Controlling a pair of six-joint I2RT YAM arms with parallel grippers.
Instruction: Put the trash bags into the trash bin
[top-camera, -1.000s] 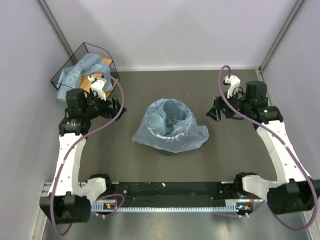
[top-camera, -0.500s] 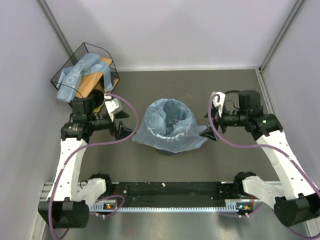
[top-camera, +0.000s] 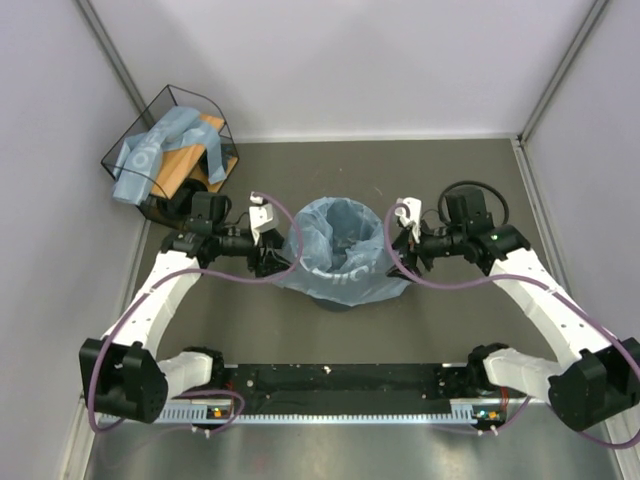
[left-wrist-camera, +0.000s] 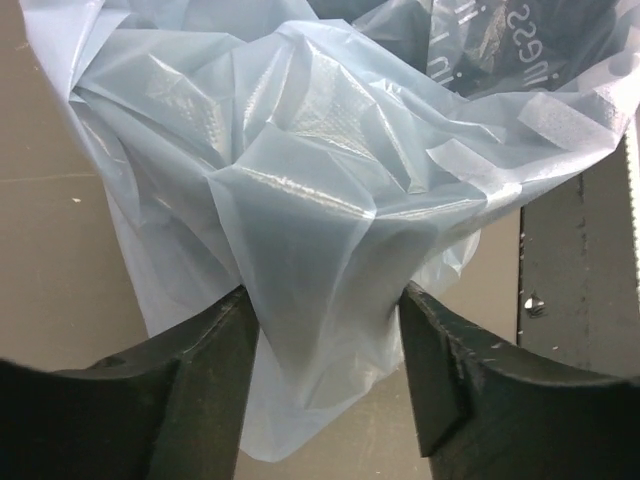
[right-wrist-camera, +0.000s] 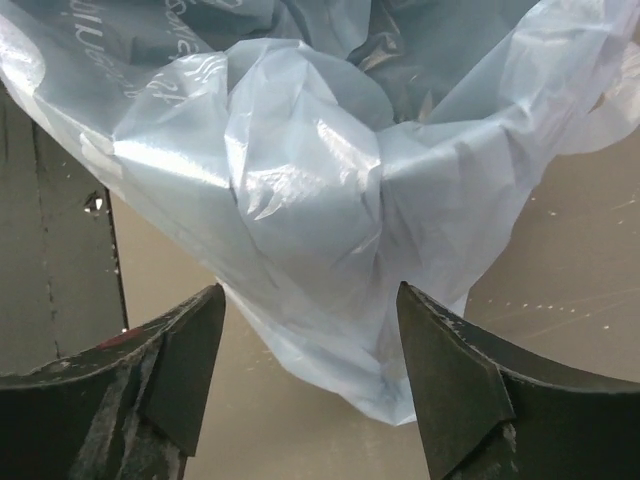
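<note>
A light-blue translucent trash bag (top-camera: 345, 282) is draped over the dark blue-grey trash bin (top-camera: 336, 304) at the table's middle, its skirt hanging outside the rim. My left gripper (top-camera: 276, 260) is open at the bin's left side, and a hanging fold of the bag (left-wrist-camera: 300, 200) lies between its fingers (left-wrist-camera: 210, 385). My right gripper (top-camera: 400, 250) is open at the bin's right side, and a fold of the bag (right-wrist-camera: 320, 200) hangs between its fingers (right-wrist-camera: 455, 385). Neither pair of jaws is closed on the film.
A black wire basket (top-camera: 160, 105) with a wooden base stands at the back left and holds more light-blue bags (top-camera: 160, 145). Grey walls enclose the table on three sides. A black rail (top-camera: 340, 378) runs along the near edge between the arm bases.
Both arms have swung inward from the sides to the bin. The left gripper came away from the basket, and each gripper now straddles the bag's hanging edge.
</note>
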